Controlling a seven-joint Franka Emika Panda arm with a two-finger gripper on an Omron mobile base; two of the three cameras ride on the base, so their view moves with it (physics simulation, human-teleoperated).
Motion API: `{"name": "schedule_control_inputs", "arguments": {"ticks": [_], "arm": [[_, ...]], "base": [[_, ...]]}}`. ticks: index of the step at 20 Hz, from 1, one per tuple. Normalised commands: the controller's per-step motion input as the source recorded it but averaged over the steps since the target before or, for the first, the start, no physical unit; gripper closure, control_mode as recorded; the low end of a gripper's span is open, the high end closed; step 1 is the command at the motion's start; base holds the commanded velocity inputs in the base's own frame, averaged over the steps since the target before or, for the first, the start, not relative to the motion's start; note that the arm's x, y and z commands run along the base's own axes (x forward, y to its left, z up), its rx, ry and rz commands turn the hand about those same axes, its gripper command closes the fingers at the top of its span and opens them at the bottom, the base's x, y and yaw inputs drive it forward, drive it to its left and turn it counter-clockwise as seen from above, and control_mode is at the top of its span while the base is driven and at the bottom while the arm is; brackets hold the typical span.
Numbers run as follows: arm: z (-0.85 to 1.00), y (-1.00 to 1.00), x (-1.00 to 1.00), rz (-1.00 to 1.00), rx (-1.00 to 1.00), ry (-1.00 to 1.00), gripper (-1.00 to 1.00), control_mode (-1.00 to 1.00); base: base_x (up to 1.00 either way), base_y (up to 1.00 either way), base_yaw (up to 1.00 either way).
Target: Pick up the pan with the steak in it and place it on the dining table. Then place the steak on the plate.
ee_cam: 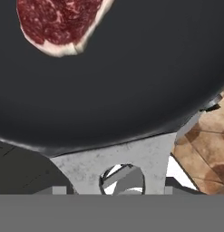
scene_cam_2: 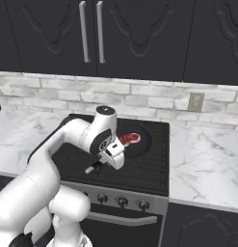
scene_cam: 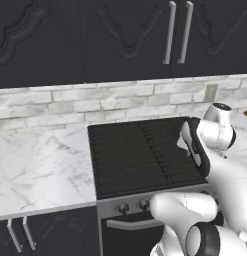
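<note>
Black stove (scene_cam_2: 139, 164), one pan (scene_cam_2: 135, 137), one steak (scene_cam_2: 129, 139); gripper (scene_cam_2: 103, 161) on pan handle, closure unclear

a black stove top (scene_cam_2: 139, 166) sits mid-frame in the right base view, set between spans of white marble counter (scene_cam_2: 207, 161). the pan (scene_cam_2: 142, 140) is held up off its grates, the steak (scene_cam_2: 129, 139) lying inside it.

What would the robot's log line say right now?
step: carry pan | pan: lifted | steak: in pan | gripper: at handle, grip unclear
</note>
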Motion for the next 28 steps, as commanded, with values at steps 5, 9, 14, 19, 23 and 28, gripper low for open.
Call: {"name": "schedule_control_inputs", "arguments": {"ticks": [5,9,14,19,23,28], "arm": [[0.74,0.34,-0.53,0.07,0.00,0.00,1.00,-1.00],[0.65,0.34,-0.70,0.12,0.00,0.00,1.00,-1.00],[0.63,0.34,-0.66,0.14,-0.01,0.00,1.00,-1.00],[0.59,0.35,-0.64,0.17,-0.03,0.00,1.00,-1.00],[0.52,0.35,-0.65,0.17,-0.03,0.00,1.00,-1.00],[0.15,0.22,-0.66,0.12,0.01,-0.06,1.00,-1.00]], "base": [[0.00,0.00,0.00],[0.00,0.00,0.00],[0.00,0.00,0.00],[0.00,0.00,0.00],[0.00,0.00,0.00],[0.00,0.00,0.00]]}}
